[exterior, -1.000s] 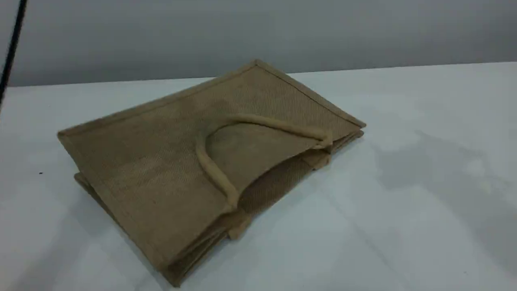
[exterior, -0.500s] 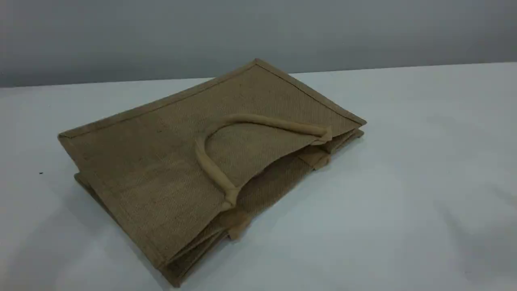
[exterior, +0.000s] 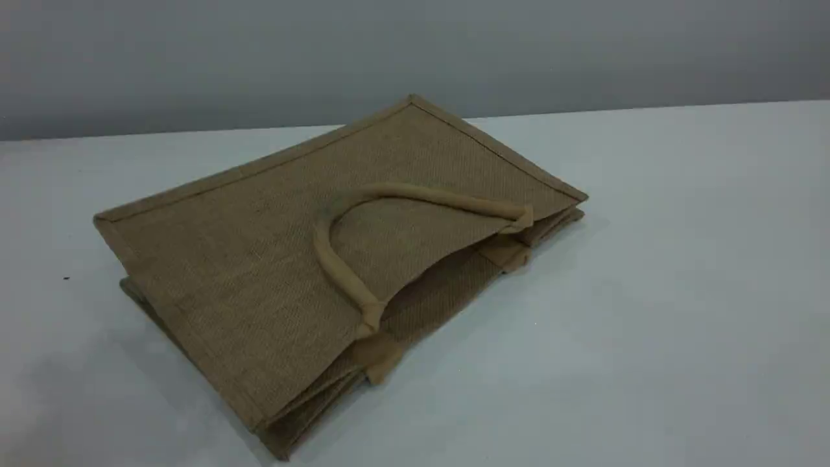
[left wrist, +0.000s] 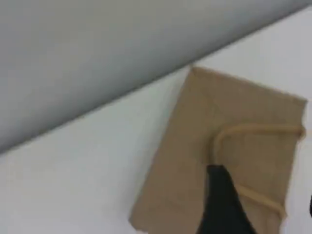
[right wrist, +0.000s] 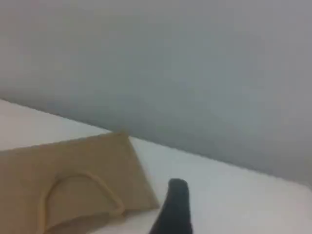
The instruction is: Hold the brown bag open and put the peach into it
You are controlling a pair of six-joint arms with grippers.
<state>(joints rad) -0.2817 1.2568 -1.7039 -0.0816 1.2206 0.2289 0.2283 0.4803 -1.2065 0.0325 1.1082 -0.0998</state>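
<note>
A brown bag [exterior: 259, 259] lies flat on its side on a pale table [exterior: 648, 324], seen from a slanted camera above. Its mouth faces the lower right of the scene view and gapes only a little, showing a dark slit under the top panel. One handle [exterior: 337, 266] loops across the upper face; a second handle cannot be made out clearly.

No peach appears in any view, so where it lies cannot be told. It may be inside the bag or off camera.

Neither arm shows in the scene view. In the left wrist view, the left pincer [left wrist: 224, 204] shows as one dark fingertip hanging above the bag, apart from it and holding nothing. In the right wrist view, the right pincer [right wrist: 175, 209] shows as one dark fingertip over bare table, beside the bag's far corner, with its jaws spread wide and empty. The left pincer's jaws look partly spread, though only one tip shows, so this is not certain.

Judging from this, either the task has not begun or it is over; the pictures cannot settle which. Nothing holds the bag open now.
</note>
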